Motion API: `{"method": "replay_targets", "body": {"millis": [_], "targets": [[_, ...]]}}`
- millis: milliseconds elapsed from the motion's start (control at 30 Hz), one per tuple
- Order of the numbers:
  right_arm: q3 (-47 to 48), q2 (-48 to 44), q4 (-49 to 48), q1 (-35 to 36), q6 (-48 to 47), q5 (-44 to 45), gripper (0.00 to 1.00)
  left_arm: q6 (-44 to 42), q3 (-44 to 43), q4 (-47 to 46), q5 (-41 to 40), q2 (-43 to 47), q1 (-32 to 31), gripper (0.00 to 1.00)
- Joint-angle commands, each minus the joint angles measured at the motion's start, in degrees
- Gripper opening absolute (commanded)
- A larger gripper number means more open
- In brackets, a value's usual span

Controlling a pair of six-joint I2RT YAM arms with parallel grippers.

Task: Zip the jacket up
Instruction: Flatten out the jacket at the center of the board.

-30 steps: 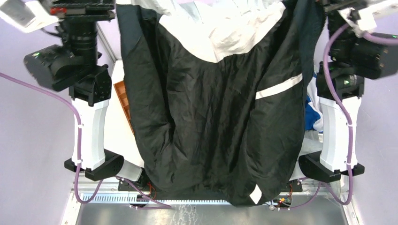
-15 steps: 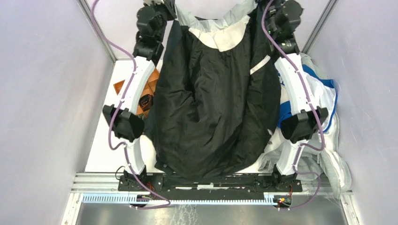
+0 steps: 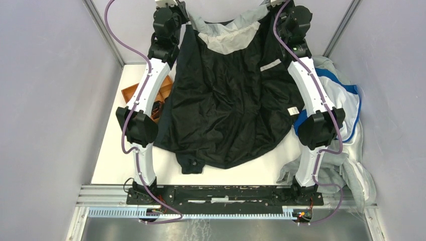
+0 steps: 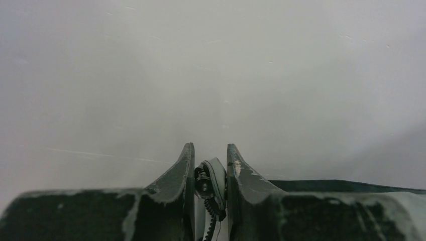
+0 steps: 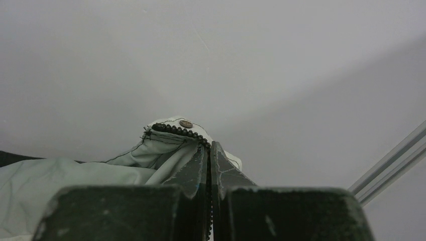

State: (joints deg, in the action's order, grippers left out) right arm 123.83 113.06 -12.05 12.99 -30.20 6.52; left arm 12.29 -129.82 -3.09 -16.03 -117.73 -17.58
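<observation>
While both arms reach away toward twelve o'clock, the jacket [image 3: 226,110] hangs by its pale collar between them. Its dark body spreads down the table [image 3: 113,160], with the hem bunched toward six o'clock. From above, the left arm [image 3: 150,85] runs up the ten o'clock side and the right arm [image 3: 309,85] up the two o'clock side. An orange tray [image 3: 131,93] peeks out at nine o'clock of the cloth, and a blue-and-white garment [image 3: 346,95] lies at three o'clock. The cloth looks rumpled, and I cannot pick out the zipper line from up here.

At the left wrist, the left gripper [image 4: 208,150] is nipped onto a pale strip of the jacket's edge. A dark beaded run sits between the fingers.

At the right wrist, the right gripper [image 5: 208,145] is clamped tight on the other pale collar corner. Zipper teeth [image 5: 178,130] and a metal snap [image 5: 186,123] show at eleven o'clock of its tips.

I judge the step to be spreading the jacket flat. Done well, both pinches hold firm, the collar comes down taut and level, and the two front edges end up side by side.
</observation>
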Motion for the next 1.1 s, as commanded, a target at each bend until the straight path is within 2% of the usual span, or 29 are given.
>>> {"method": "replay_targets", "body": {"millis": [0,233,500,533,600,667,700,733,833,933,1067], "targets": [[-3.26,-2.34,-1.24,-0.30,4.34,-0.76,0.00,0.33,-2.38,-2.67,-2.45,0.29,0.45,0.02],[-6.48,-2.24,0.95,1.28,8.40,-6.08,0.00,6.20,-2.64,-0.09,0.59,-2.72,0.04,0.02],[-0.76,6.16,-3.41,3.84,3.26,1.41,0.00,9.88,-7.09,0.12,-5.75,-9.97,0.20,0.02],[-0.45,7.50,-3.88,3.99,2.56,1.79,0.01,10.79,-7.70,0.07,-6.83,-10.98,0.25,0.02],[0.78,9.93,-3.11,4.27,1.33,1.94,0.14,12.16,-8.99,0.18,-7.85,-12.65,0.27,0.04],[0.69,11.27,-1.33,4.38,0.93,1.58,0.32,13.08,-10.41,1.34,-8.56,-13.50,0.40,0.23],[0.35,11.22,-0.39,4.24,0.85,0.82,0.42,12.98,-11.14,2.26,-8.76,-13.58,0.49,0.36],[-0.61,10.15,1.81,3.61,1.85,-1.39,0.57,11.87,-11.76,4.07,-9.51,-12.52,0.74,0.63],[-2.14,6.69,5.52,1.32,4.26,-7.11,0.74,10.87,-11.30,7.52,-10.39,-8.84,2.03,0.89],[-3.12,2.61,10.73,-1.65,6.24,-14.14,0.87,9.33,-6.75,10.70,-8.86,-1.38,3.70,0.99],[-8.62,-4.92,17.87,-5.62,7.24,-30.15,0.98,7.26,1.22,17.59,-1.32,8.78,5.72,1.00]]}}
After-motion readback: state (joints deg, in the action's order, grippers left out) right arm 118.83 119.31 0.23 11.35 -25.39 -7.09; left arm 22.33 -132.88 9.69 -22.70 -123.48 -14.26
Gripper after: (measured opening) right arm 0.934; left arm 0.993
